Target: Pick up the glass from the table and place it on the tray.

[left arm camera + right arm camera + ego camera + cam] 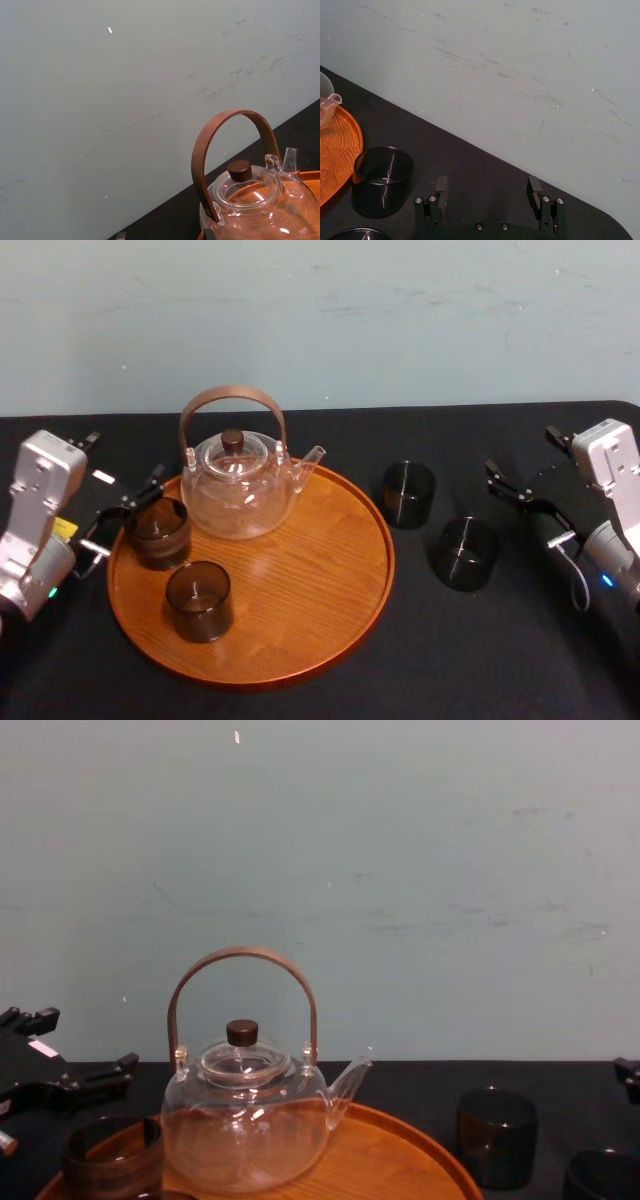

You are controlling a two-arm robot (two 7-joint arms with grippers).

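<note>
On the black table stands the round wooden tray [330,610], carrying a clear glass teapot [238,490]. Two dark glasses rest on the tray, one at its left edge [157,532] and one nearer me [199,600]. Two more dark glasses stand on the table right of the tray, the far one [408,494] and the near one [465,552]. My left gripper [125,458] is open just behind the left-edge glass, holding nothing. Out to the right of the table glasses, my right gripper [488,189] is open and empty, with the far glass [382,180] beside it.
The teapot's tall wooden handle [243,960] rises above the tray's back. A pale wall runs behind the table. Black cloth lies bare in front of the tray and between the table glasses and the right arm.
</note>
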